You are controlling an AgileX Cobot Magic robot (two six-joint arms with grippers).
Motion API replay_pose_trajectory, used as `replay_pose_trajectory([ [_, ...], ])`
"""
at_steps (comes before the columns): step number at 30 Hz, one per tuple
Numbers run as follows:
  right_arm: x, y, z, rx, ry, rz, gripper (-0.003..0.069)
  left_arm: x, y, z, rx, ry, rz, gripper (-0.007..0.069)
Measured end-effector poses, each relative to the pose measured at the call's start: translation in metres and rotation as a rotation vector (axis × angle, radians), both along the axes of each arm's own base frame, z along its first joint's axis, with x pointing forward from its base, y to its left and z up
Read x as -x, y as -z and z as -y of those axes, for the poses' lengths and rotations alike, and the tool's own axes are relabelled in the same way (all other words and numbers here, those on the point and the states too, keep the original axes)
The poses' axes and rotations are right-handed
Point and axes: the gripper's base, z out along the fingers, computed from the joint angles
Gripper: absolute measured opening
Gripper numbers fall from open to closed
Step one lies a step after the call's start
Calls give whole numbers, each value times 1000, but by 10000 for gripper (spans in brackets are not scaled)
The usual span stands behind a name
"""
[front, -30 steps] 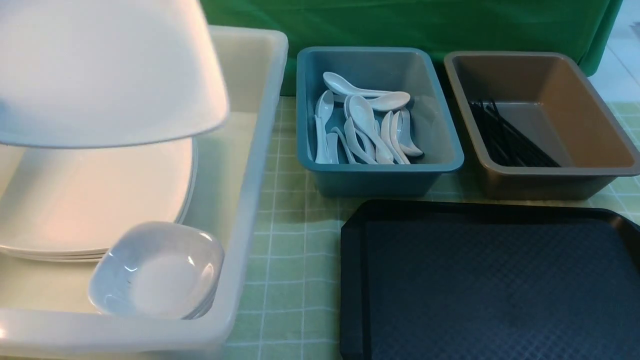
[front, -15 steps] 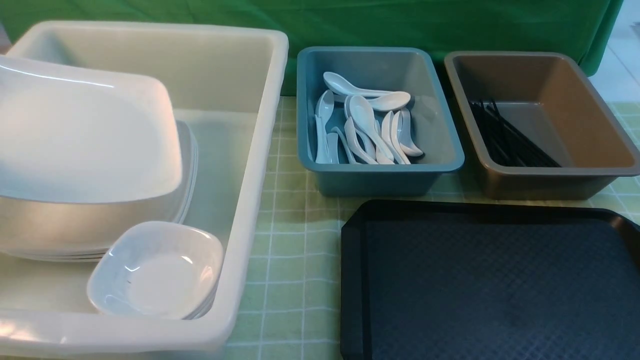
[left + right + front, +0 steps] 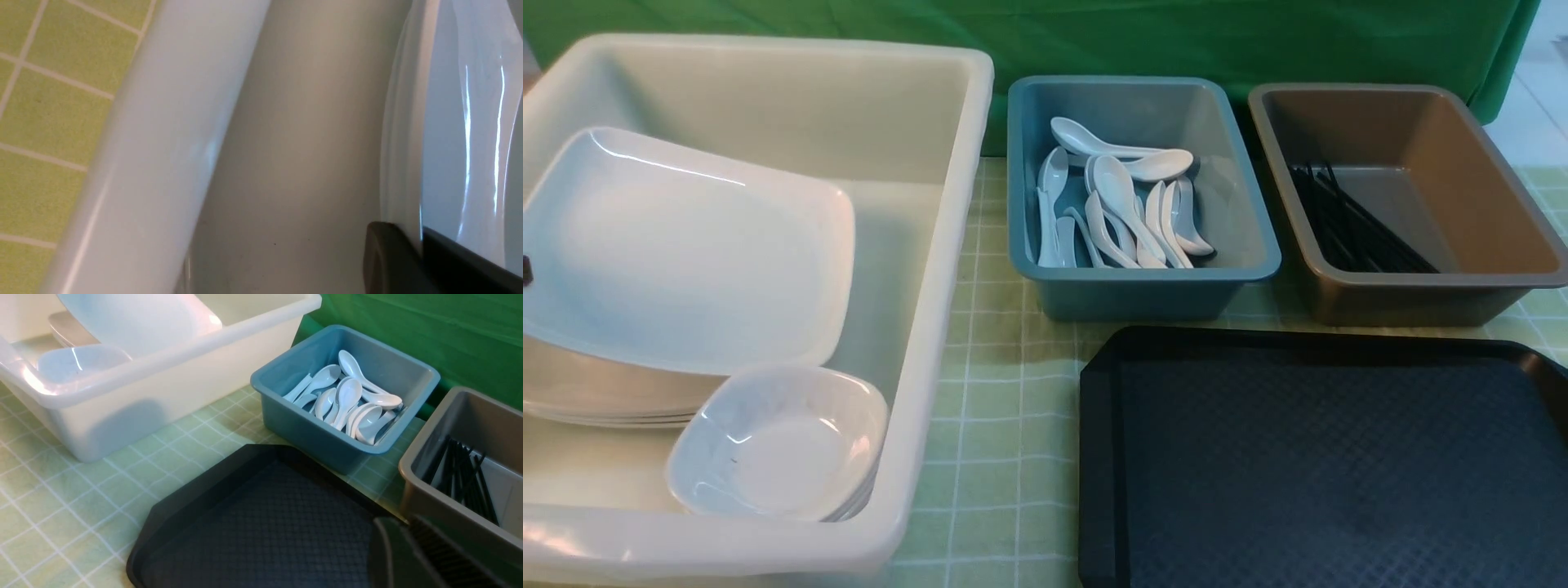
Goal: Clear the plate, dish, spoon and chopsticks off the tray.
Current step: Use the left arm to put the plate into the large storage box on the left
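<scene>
The large white plate [image 3: 686, 253] hangs tilted inside the white tub [image 3: 939, 269], just above a stack of similar plates [image 3: 596, 400]. My left gripper [image 3: 421, 245] is shut on the plate's rim [image 3: 461, 122]; only a dark tip of it shows at the left edge of the front view [image 3: 525, 270]. Small white dishes [image 3: 780, 445] sit stacked in the tub's near corner. White spoons [image 3: 1119, 212] lie in the blue tub [image 3: 1143, 294] and black chopsticks [image 3: 1356, 229] in the brown tub [image 3: 1421, 298]. The black tray [image 3: 1323, 474] has nothing on it. My right gripper [image 3: 408, 547] hovers over the tray [image 3: 265, 522], jaws together and empty.
The three tubs stand in a row along the back, against a green cloth. The tray lies in front of the blue and brown tubs on a green checked tablecloth [image 3: 996, 425]. A strip of cloth separates the white tub from the tray.
The plate has come down from high over the white tub to just above the stack of plates, moving right and turning face up.
</scene>
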Motion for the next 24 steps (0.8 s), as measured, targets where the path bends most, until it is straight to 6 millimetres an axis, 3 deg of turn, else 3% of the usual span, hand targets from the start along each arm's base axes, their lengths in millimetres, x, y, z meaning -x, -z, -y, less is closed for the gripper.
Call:
replay_pose_trajectory([
  [12, 0, 0, 0, -1, 0, -1, 50, -2, 2, -11, -128, -29, 3, 23],
  [15, 0, 0, 0, -1, 0, 0, 50, -1, 3, -12, -143, -22, -7, 68],
  [21, 0, 0, 0, -5, 0, 1, 50, -1, 4, -13, -136, -40, -14, 279],
  [24, 0, 0, 0, -5, 0, 1, 50, -2, -2, -12, -126, -47, -13, 348],
])
